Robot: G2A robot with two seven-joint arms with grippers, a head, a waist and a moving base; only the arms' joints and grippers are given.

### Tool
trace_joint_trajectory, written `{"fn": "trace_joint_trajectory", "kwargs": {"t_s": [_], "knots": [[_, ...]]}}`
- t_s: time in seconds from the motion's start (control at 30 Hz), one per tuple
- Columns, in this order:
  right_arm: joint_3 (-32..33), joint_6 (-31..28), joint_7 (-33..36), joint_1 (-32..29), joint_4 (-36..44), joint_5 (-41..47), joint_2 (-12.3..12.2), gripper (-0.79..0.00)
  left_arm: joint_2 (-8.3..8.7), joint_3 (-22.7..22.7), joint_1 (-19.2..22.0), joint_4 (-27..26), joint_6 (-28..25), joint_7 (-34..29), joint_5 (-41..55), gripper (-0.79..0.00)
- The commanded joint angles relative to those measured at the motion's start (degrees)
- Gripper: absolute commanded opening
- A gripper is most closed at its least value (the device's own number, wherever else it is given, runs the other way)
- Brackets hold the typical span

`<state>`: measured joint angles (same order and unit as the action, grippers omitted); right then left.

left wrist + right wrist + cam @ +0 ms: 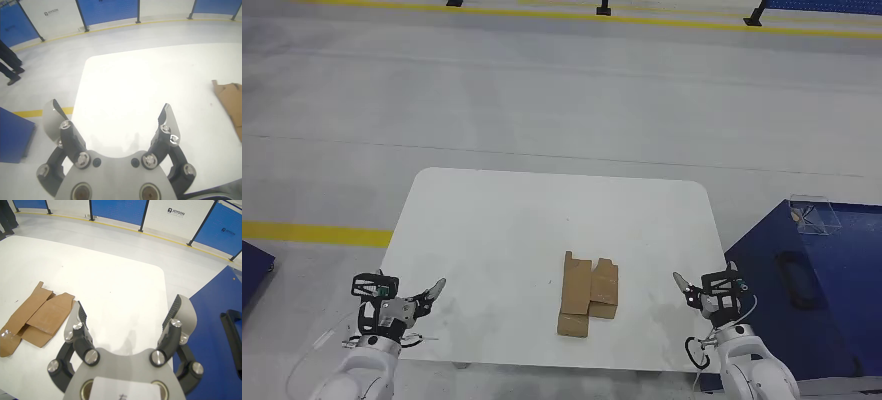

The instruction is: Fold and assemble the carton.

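While the flattened carton (588,295) lies on the white tabletop (522,210), the two arms sit at the near edge, one toward each near corner, both well apart from it. The carton is plain brown cardboard, lying flat on the near half of the tabletop and roughly midway between the arms. It shows two long panels side by side, one reaching farther than the other, with short flaps at their ends. In the right wrist view a scrap of clear tape (5,333) glints on one end flap. Nothing touches the carton.

The left tool (110,103) hovers over the near left corner of the tabletop with its fingers spread wide and nothing between them; the carton sits off to its side. The right tool (128,299) hovers by the near right edge, its ribbed fingers likewise spread wide and empty, with the carton near but clearly apart from it. Just beside the tabletop on the right stands a blue cabinet (802,290) with a black handle (229,321) on its top.
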<state>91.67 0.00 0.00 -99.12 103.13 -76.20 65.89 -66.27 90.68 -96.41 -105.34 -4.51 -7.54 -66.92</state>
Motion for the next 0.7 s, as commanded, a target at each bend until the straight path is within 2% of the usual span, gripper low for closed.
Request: {"fn": "trace_joint_trajectory", "kwargs": {"t_s": [0.0,0.07,0.13,0.33,0.67], "knots": [[0.0,0.0,0.0,0.0,0.0,0.0,0.0,0.000,-0.24,-0.8,2.6,-0.8,-1.9,-8.5,13.6,0.000],[0.0,0.0,0.0,0.0,0.0,0.0,0.0,0.000,-0.41,-2.6,6.4,-0.4,-4.2,-17.4,23.8,0.000],[0.0,0.0,0.0,0.0,0.0,0.0,0.0,0.000,-0.52,-3.8,9.5,1.6,-5.4,-22.3,29.6,0.000],[0.0,0.0,0.0,0.0,0.0,0.0,0.0,0.000,-0.86,-8.6,20.6,12.3,-9.3,-41.4,51.3,0.000],[0.0,0.0,0.0,0.0,0.0,0.0,0.0,0.000,-0.85,-8.7,21.1,13.0,-9.2,-42.2,52.1,0.000]]}}
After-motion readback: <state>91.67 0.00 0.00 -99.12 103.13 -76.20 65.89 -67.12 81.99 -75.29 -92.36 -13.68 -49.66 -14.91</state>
